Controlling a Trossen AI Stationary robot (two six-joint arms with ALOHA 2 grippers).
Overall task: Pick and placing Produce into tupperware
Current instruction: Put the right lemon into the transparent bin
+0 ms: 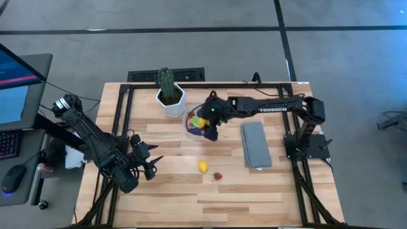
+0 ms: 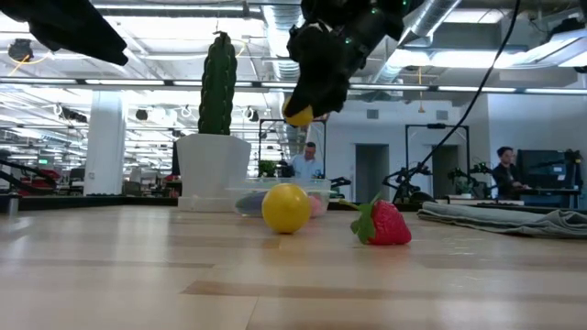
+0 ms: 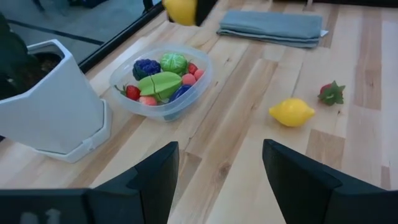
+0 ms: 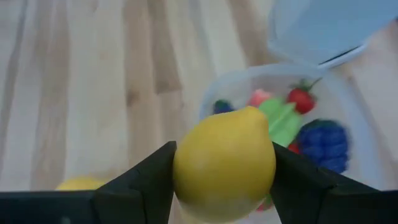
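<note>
The round clear tupperware (image 3: 157,111) stands on the table beside the white pot (image 3: 59,106) and holds several small toy produce pieces: green, red, purple. My right gripper (image 4: 224,168) hangs over it (image 1: 191,127), shut on a yellow lemon (image 2: 298,114). A second lemon (image 1: 202,166) and a red strawberry (image 1: 217,175) lie on the wood nearer the front edge. My left gripper (image 3: 221,180) waits open at the table's left (image 1: 151,163), pointing toward the tupperware with nothing between its fingers. My right gripper pinches the lemon between its two fingers, one on each side of its body (image 4: 186,168). The fingers slant down from the table's right. The lemon is lifted clear, above the tupperware's rim (image 4: 214,93).
A tall green cactus (image 1: 166,81) stands in the white hexagonal pot at the back. A folded grey cloth (image 1: 255,145) lies flat to the right of the tupperware. Bare wood stretches across the front of the table around the loose lemon and strawberry.
</note>
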